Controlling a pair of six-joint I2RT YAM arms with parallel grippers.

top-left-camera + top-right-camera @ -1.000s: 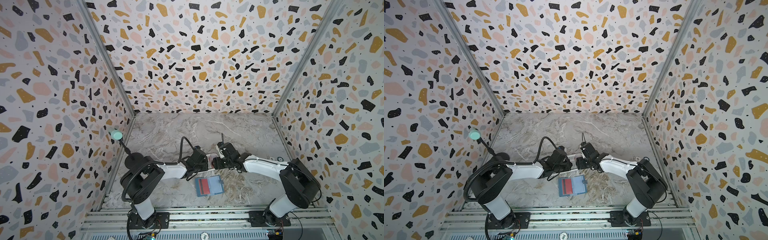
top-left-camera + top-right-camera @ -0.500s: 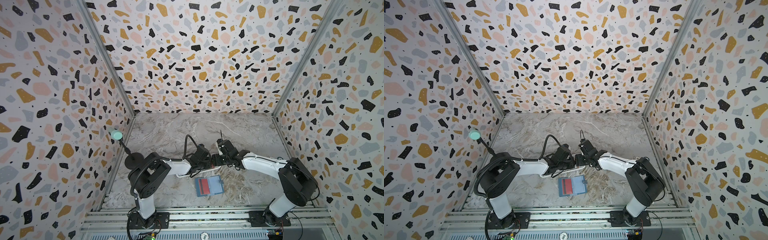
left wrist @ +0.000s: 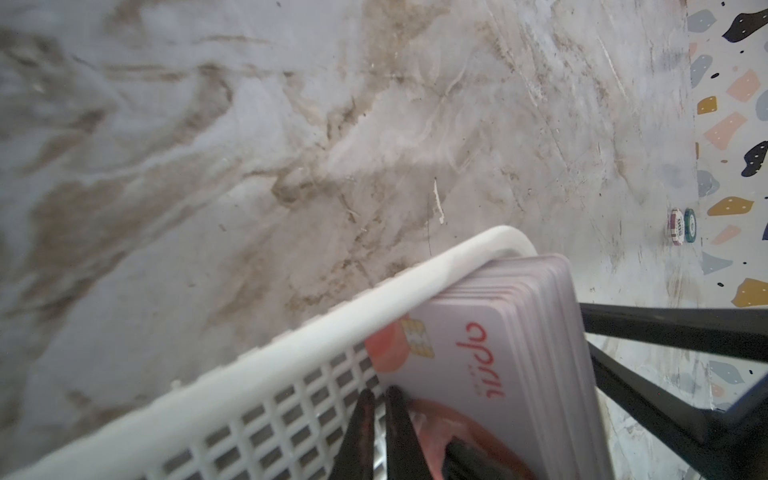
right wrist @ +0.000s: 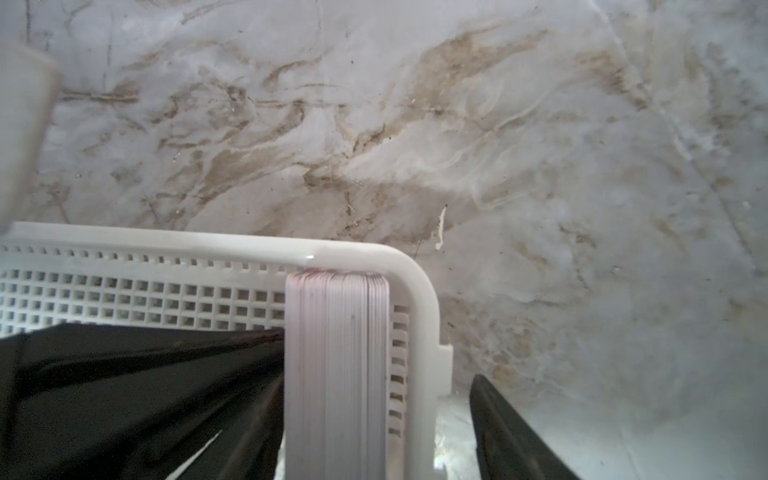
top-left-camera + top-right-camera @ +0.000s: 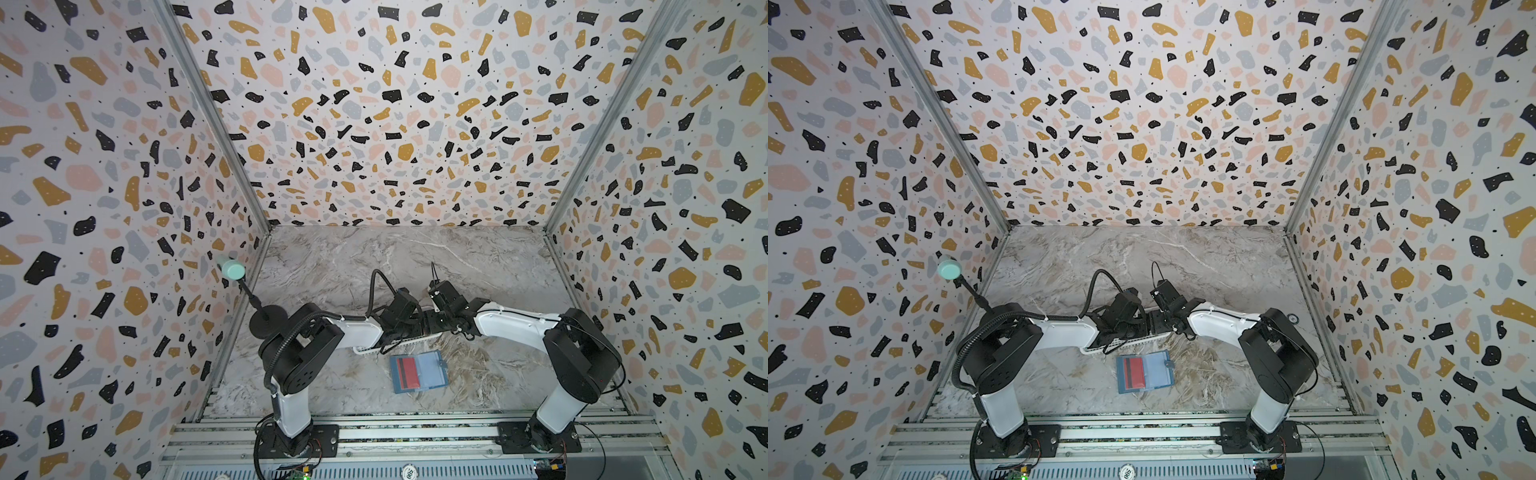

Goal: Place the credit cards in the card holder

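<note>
Cards point(image 4: 336, 365) stacked upright in basket point(image 4: 419, 299) corner; right fingers point(image 4: 507, 428) spread astride; left fingers point(image 3: 399, 432) near-closed, grip unclear.

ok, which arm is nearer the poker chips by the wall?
Right. The right arm has its elbow close by the chips at the wall; the left arm is across the table.

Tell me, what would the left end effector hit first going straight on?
Probably the front credit card in the white basket: the left end effector sits at that card's edge. Depth is unclear; the basket's wall could come first.
</note>
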